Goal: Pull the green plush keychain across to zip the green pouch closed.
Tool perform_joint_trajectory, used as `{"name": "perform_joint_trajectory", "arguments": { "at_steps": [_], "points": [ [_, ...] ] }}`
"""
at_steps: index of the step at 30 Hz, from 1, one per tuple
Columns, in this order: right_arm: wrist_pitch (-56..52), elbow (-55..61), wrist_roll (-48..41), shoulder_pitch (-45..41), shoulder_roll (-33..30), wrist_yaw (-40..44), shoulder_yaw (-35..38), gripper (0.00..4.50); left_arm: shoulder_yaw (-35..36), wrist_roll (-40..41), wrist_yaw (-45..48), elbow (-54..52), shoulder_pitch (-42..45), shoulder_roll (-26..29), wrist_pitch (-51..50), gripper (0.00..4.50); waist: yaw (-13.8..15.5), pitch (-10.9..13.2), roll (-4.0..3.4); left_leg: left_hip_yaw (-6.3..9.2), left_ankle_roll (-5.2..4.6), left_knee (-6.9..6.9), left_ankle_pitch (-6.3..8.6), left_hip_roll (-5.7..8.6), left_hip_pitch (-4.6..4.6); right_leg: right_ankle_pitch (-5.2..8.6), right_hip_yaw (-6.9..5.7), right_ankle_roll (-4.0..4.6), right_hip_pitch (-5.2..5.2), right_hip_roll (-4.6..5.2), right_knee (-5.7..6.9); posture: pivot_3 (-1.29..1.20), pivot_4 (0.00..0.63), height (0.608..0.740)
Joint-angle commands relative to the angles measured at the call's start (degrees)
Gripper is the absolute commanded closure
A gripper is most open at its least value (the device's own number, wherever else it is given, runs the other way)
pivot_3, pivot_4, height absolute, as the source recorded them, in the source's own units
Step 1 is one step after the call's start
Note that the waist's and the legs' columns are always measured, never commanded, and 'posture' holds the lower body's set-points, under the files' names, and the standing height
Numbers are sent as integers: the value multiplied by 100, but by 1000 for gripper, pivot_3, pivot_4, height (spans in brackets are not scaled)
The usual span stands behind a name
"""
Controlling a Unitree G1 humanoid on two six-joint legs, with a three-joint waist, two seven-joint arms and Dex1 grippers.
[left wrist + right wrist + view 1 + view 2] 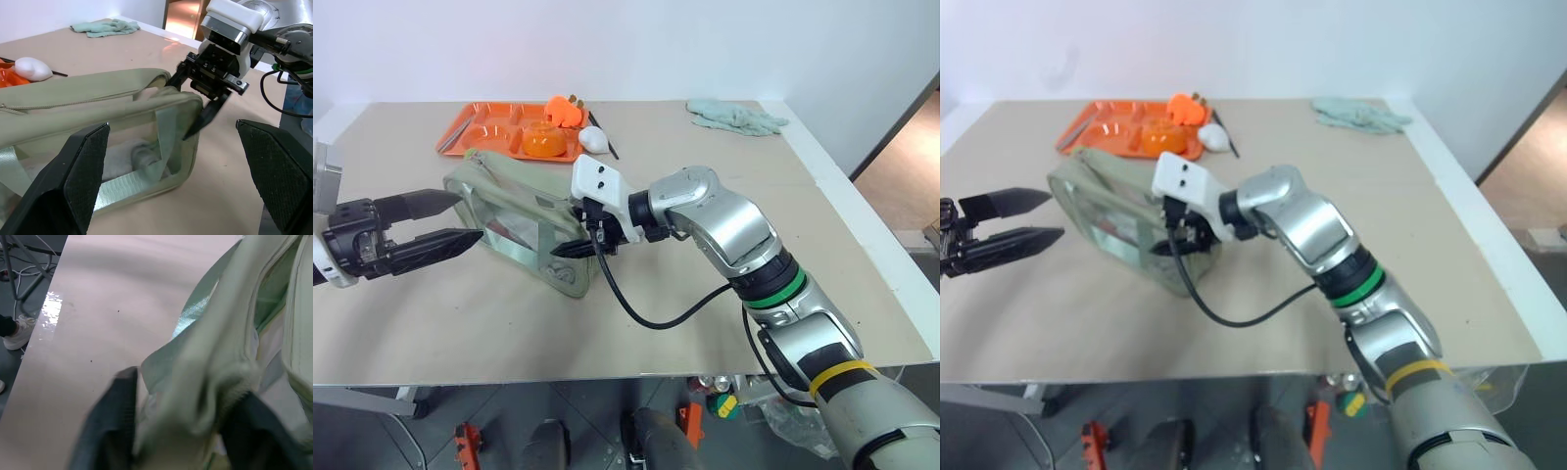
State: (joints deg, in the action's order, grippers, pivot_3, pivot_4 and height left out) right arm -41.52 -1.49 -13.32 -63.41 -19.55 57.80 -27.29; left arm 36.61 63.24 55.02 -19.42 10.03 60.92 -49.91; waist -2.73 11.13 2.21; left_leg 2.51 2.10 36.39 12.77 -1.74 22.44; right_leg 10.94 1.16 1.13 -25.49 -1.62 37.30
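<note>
My right tool [570, 249] pinches the end of the pale green fabric pouch [514, 211]; my left tool [450, 220] waits open beside it.

The right gripper [570, 250] covers the pouch's [499, 201] near corner at four o'clock, and in the right wrist view fabric hides what its blurred fingers [110, 426] pinch. The orange tray's [460, 137] contents, at twelve o'clock, include an orange bowl. The keychain cannot be made out.
</note>
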Motion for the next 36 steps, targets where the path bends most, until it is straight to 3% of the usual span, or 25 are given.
{"name": "perform_joint_trajectory", "arguments": {
  "at_steps": [1, 2, 4, 13, 21, 25, 36],
  "points": [
    [169, 178, 32, -95, -29, 130, 135, 3588, 193, 95, -5, -97, 176, 114, 49, 215, 0, 0, 0, 1, 0, 0, 0, 0, 0, 0, -1, 0, 0, 0, 0, 0, 150, 740],
    [177, 198, 32, -82, -47, 167, 139, 4020, 177, 85, 0, -75, 200, 115, 54, 215, 0, 0, 0, 1, 0, 0, 0, 0, 0, 0, -1, 0, 0, 0, 0, 0, 150, 740],
    [207, 217, 38, -60, -90, 247, 139, 4452, 148, 61, 3, -41, 238, 113, 64, 215, -1, 0, 0, 0, 0, 0, 0, 0, 1, 0, 0, 0, 0, -1, 0, 0, 150, 740],
    [1110, -547, 250, -373, -675, 806, 448, 4452, 131, 40, -39, 18, 261, 18, 65, 215, 0, 1, -1, -1, 0, -1, 0, 3, 2, 1, 1, 2, 0, 2, -1, 0, 150, 740],
    [2744, -1322, 24, -623, -1606, 2502, 878, 4452, 245, 196, -166, 97, 251, -146, 42, 215, -5, 2, -3, -1, 1, -1, 5, 4, 5, 3, 1, 0, 2, 2, -11, 0, 150, 740],
    [2799, -1536, -217, -583, -1796, 3169, 1073, 4452, 257, 160, -155, 166, 217, -181, 68, 215, -14, 4, -6, -4, -1, -4, 7, -3, 2, 5, 4, 3, 0, -6, -8, 0, 150, 740],
    [2841, -1394, -221, -178, -1589, 2955, 1146, 4452, 327, 159, -180, 352, 186, -211, 55, 215, -2, 4, -5, -5, 1, 0, 5, -1, -2, 4, 4, 5, 1, -2, 0, 0, 150, 740]
  ]
}}
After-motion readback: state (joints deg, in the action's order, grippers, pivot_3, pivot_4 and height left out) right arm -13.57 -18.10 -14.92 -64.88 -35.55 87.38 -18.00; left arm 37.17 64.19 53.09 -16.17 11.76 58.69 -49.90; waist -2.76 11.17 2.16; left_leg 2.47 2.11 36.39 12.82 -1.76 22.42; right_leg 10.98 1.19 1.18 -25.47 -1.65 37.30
